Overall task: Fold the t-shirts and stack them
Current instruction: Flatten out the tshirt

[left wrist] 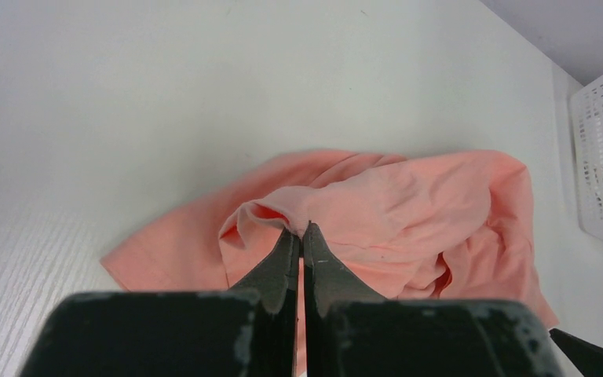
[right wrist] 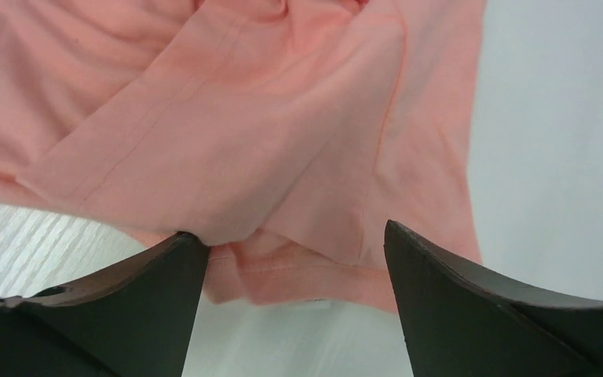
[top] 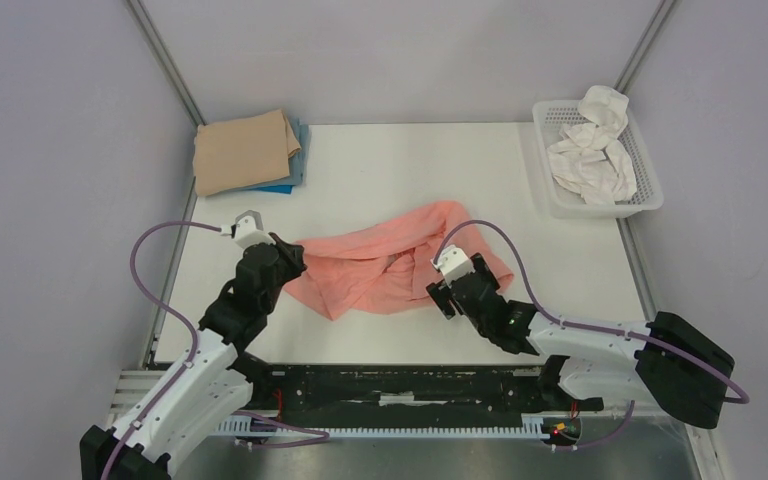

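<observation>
Right, Dana, where's the salmon-pink shirt (top: pixel 380 262) sitting?

Middle of the desk (top: pixel 410 170), Sam, bunched up, not folded at all. Its long axis runs roughly left to right in the view from above, and it lies squarely between the two arms, one at each end.

And the left claw (left wrist: pixel 302 236)?

Pinched tight, fingers together on a raised fold at the shirt's left end. You can see the cloth puckering into the tips in the wrist view.

The right claw (right wrist: pixel 290 236), then?

Spread wide, holding nothing. It hovers at the near right end, and an edge of the cloth lies straight ahead between its fingers; one fingertip looks to be just touching it.

What does the next move hang on?

On that right end, I'd say. With the left end gripped, the right claw wants to close on that edge so the pair can pull along the long axis and spread the shirt flat. Several layers overlap there, so it could easily pinch more than one.

And the stack?

Far left corner: tan shirt (top: pixel 243 150) folded on top of the blue shirt (top: pixel 278 187), well apart from all this. The basket (top: pixel 600 208) at far right holds white cloths (top: pixel 590 160), no part of it.
</observation>
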You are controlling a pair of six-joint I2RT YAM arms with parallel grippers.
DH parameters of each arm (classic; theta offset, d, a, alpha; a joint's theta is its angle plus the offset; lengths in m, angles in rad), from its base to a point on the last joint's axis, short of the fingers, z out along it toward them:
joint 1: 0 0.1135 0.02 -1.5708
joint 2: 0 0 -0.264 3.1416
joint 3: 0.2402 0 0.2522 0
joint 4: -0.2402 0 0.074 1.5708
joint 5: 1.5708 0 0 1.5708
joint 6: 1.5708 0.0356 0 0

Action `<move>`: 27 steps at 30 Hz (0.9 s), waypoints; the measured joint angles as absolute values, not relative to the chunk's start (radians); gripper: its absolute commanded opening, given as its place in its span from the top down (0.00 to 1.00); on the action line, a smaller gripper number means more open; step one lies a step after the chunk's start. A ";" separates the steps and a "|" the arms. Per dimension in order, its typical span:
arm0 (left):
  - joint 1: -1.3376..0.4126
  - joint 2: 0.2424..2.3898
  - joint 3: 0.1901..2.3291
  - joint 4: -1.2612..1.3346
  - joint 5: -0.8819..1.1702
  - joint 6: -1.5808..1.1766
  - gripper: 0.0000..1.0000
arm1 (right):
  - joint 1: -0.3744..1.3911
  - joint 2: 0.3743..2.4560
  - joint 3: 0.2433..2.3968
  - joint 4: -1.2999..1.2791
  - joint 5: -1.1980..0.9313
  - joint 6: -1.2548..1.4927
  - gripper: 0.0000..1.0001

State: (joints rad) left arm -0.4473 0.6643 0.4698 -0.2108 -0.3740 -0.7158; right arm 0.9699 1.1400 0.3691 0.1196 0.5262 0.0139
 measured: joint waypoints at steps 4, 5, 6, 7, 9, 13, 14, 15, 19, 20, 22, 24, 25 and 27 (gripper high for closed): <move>-0.447 0.664 0.470 -0.211 -0.374 -0.716 0.98 | 0.970 1.142 0.375 0.171 0.580 -0.006 0.19; -0.447 0.664 0.470 -0.211 -0.374 -0.716 0.98 | 0.970 1.142 0.379 0.176 0.585 -0.010 0.19; -0.447 0.664 0.470 -0.211 -0.374 -0.716 0.98 | 0.970 1.142 0.385 0.182 0.585 -0.015 0.20; -0.447 0.664 0.470 -0.211 -0.373 -0.716 0.98 | 0.970 1.142 0.391 0.189 0.585 -0.020 0.20; -0.447 0.665 0.470 -0.210 -0.373 -0.716 0.98 | 0.970 1.142 0.396 0.210 0.585 -0.024 0.21; -0.447 0.665 0.470 -0.210 -0.373 -0.716 0.98 | 0.970 1.164 0.396 0.250 0.584 -0.028 0.31; -0.447 0.665 0.470 -0.209 -0.373 -0.715 0.98 | 0.970 1.183 0.396 0.271 0.581 -0.028 0.37; -0.447 0.666 0.470 -0.209 -0.373 -0.716 0.98 | 0.970 1.198 0.396 0.288 0.578 -0.029 0.42; -0.447 0.675 0.470 -0.208 -0.373 -0.716 0.98 | 0.970 1.272 0.395 0.387 0.563 -0.023 0.77; -0.447 0.678 0.470 -0.208 -0.373 -0.716 0.98 | 0.970 1.283 0.394 0.405 0.565 -0.018 0.82; -0.447 0.683 0.470 -0.208 -0.375 -0.716 0.98 | 0.971 1.286 0.386 0.443 0.582 -0.002 0.95; -0.447 0.685 0.470 -0.208 -0.384 -0.716 0.98 | 0.971 1.269 0.372 0.469 0.606 0.009 1.00; -0.447 0.688 0.470 -0.208 -0.392 -0.716 0.98 | 0.971 1.252 0.362 0.478 0.620 0.015 1.00; -0.447 0.693 0.471 -0.208 -0.408 -0.716 0.98 | 0.969 1.193 0.339 0.482 0.656 0.027 1.00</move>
State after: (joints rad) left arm -0.4473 0.6926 0.4713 -0.2081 -0.4084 -0.7162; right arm 0.9691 1.1927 0.3389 0.4820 0.6559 0.0265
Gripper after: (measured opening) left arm 0.036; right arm 0.010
